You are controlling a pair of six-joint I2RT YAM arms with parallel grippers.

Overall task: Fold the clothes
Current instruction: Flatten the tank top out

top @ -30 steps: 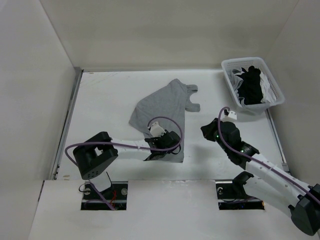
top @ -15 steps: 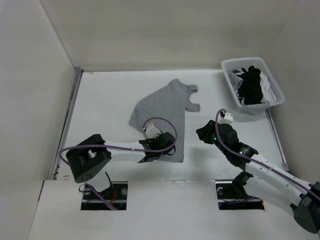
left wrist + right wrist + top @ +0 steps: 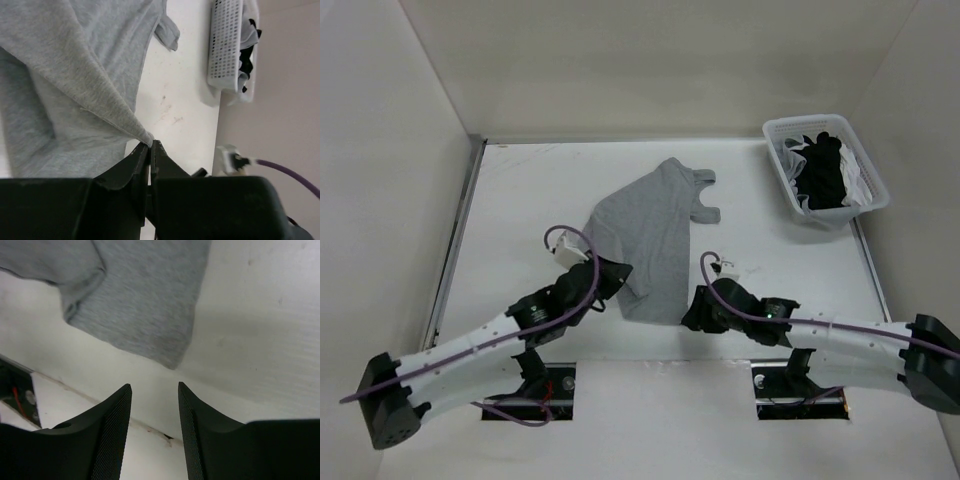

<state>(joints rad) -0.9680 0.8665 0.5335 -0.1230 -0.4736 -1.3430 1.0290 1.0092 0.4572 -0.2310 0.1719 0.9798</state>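
- White table point(image 3: 520, 200) enclosed by plain off-white walls point(image 3: 670, 60) at the back and both sides. In the top view the arm bases sit at the bottom edge.
- Left gripper point(image 3: 150, 146): jaws pressed together, pinching a corner of the clothes point(image 3: 655, 215). In its wrist view the grey fabric rises from the pinch point and spreads across the upper left of the frame.
- Right gripper point(image 3: 154, 390): jaws standing apart with nothing between them, only bare table in the gap. The nearest corner of the clothes lies just above the gap, centre of the wrist view, not touching either finger.
- Clothes, top view: light grey and thin, lying on the table at centre frame. The lower left edge is at the left gripper and the bottom corner is just left of the right gripper. Two strap-like pieces stick out at the upper right.
- Purple cable point(image 3: 570, 238) loops above the left wrist.
- White slatted basket point(image 3: 790, 200) in the upper right of the top view, well apart from the clothes. It holds dark and white cloth.
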